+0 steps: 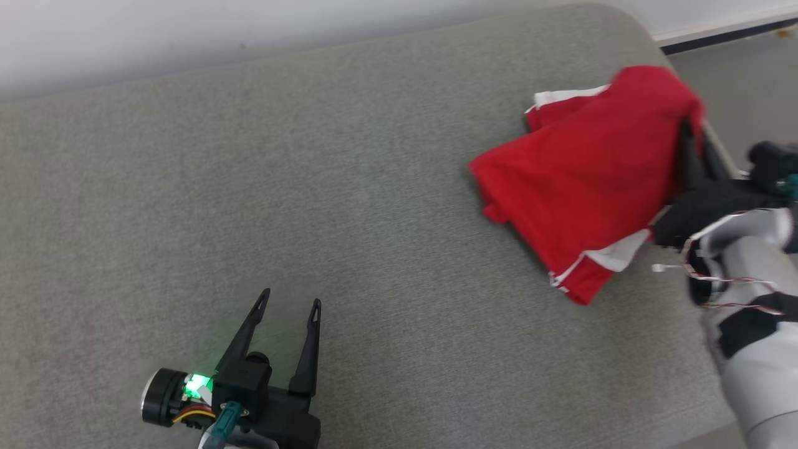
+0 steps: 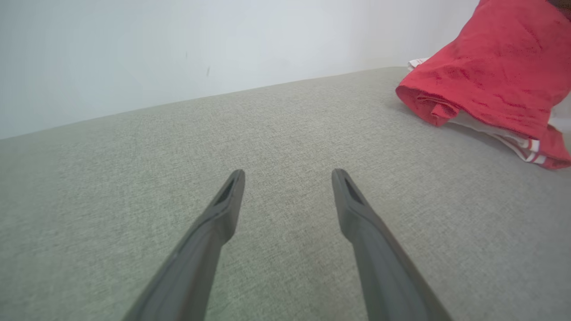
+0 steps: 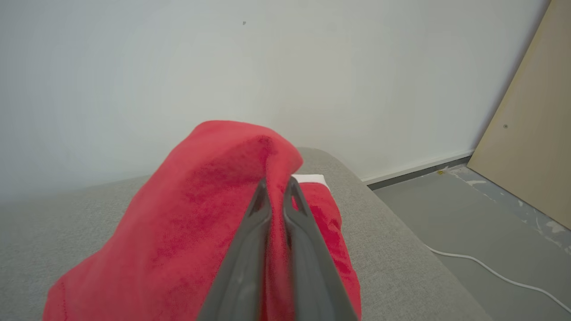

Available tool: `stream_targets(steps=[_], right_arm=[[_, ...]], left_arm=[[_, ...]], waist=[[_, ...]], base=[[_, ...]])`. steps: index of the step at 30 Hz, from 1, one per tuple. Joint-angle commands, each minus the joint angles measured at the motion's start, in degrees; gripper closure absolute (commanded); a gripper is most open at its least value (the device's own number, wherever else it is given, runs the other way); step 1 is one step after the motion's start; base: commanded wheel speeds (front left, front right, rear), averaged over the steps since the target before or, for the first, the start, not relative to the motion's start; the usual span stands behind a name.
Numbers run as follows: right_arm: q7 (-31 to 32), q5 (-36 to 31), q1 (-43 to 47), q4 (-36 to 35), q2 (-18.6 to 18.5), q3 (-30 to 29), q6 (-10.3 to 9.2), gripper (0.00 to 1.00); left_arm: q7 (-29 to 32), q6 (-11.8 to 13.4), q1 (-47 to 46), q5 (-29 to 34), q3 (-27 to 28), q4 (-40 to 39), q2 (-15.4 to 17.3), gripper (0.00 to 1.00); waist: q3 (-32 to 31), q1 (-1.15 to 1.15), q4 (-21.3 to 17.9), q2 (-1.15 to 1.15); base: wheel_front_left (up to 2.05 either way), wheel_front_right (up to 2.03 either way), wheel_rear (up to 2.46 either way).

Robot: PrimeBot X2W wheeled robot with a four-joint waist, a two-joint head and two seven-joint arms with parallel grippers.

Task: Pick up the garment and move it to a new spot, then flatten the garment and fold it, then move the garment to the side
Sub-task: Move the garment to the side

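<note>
Red garment sits at the table's far right corner, one side lifted by right gripper pinched onto a fold; left gripper wide, empty, well apart. Pinch possibly shallow: cloth could slip out or drag off the edge

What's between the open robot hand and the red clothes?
Just bare grey cushion lies between the left gripper and the red garment. The head view shows the whole stretch.
</note>
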Motion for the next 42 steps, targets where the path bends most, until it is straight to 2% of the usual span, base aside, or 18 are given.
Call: stream_targets(steps=[1,5,11,12,14,18,22,26,30,33,34,37,42], right_arm=[[-0.2,-1.6,-0.7,1.6,-1.3,-2.4,-0.16,1.00],[-0.2,-6.1,-1.6,5.9,-4.7,-11.2,-0.16,1.00],[-0.2,-15.1,0.0,12.7,-7.2,-22.5,-0.16,1.00],[-0.2,-16.5,-0.1,13.8,-7.5,-24.4,-0.16,0.77],[-0.2,-19.6,-0.4,13.4,-7.0,-27.3,-0.16,0.00],[-0.2,-25.0,1.1,10.6,-4.8,-32.1,-0.16,0.00],[-0.2,-28.1,2.9,1.0,-1.6,-32.6,-0.16,0.00],[-0.2,-25.7,6.4,-9.6,2.5,-26.0,-0.16,0.00],[-0.2,-21.4,12.7,-18.6,5.2,-16.4,-0.15,0.00],[-0.2,-17.1,18.1,-23.6,6.5,-11.3,-0.15,0.00],[-0.2,-17.1,18.1,-23.6,6.5,-11.3,-0.15,0.00],[-0.2,-13.5,25.8,-27.0,8.5,-6.9,-0.16,0.00],[-0.2,-12.3,32.4,-27.8,10.7,-3.5,-0.16,0.00]], left_arm=[[-0.2,0.4,-0.9,0.8,0.2,-0.3,0.4,0.00],[-0.2,0.8,-1.0,0.9,0.0,-0.4,0.8,0.00],[-0.2,0.9,-1.2,1.0,-0.3,-0.3,1.4,0.00],[-0.2,1.1,-1.1,0.9,-0.3,-0.3,1.4,0.00],[-0.2,1.2,-0.9,0.8,-0.3,-0.3,1.6,0.00],[-0.2,1.8,-0.5,0.4,0.1,-0.3,1.8,0.00],[-0.2,2.4,0.1,-0.2,0.9,-0.6,1.7,0.00],[-0.2,3.3,1.3,-0.7,2.6,-0.9,1.6,0.00],[-0.2,4.6,2.9,-1.6,4.6,-1.2,1.2,0.00],[-0.2,5.0,4.2,-1.9,6.0,-1.4,1.1,0.00],[-0.2,5.0,4.2,-1.9,6.0,-1.4,1.1,0.00],[-0.2,5.4,5.7,-2.4,7.7,-1.4,0.7,0.00],[-0.2,5.4,7.7,-2.7,9.5,-0.8,0.4,0.00]], waist=[[2.1,-0.01,2.3,-0.01],[2.5,-0.01,2.7,-0.01],[2.9,-0.01,3.3,-0.01],[2.9,-0.01,3.3,-0.01],[2.8,-0.01,3.4,-0.01],[2.3,-0.01,3.5,-0.01],[1.3,-0.01,3.6,-0.01],[-0.6,-0.01,3.4,-0.01],[-3.1,-0.01,3.7,-0.01],[-4.9,-0.01,4.7,-0.01],[-4.9,-0.01,4.7,-0.01],[-6.9,-0.01,6.4,-0.01],[-8.7,-0.01,8.7,-0.01]], base=[[0.00,0.00,0.00],[0.00,0.00,0.00],[0.00,0.00,0.00],[0.00,0.00,0.00],[0.00,0.00,0.00],[0.00,0.00,0.00],[0.00,0.00,0.00],[0.00,0.00,0.00],[0.00,0.00,0.00],[0.00,0.00,0.00],[0.00,0.00,0.00],[0.00,0.00,0.00],[0.00,0.00,0.00]])
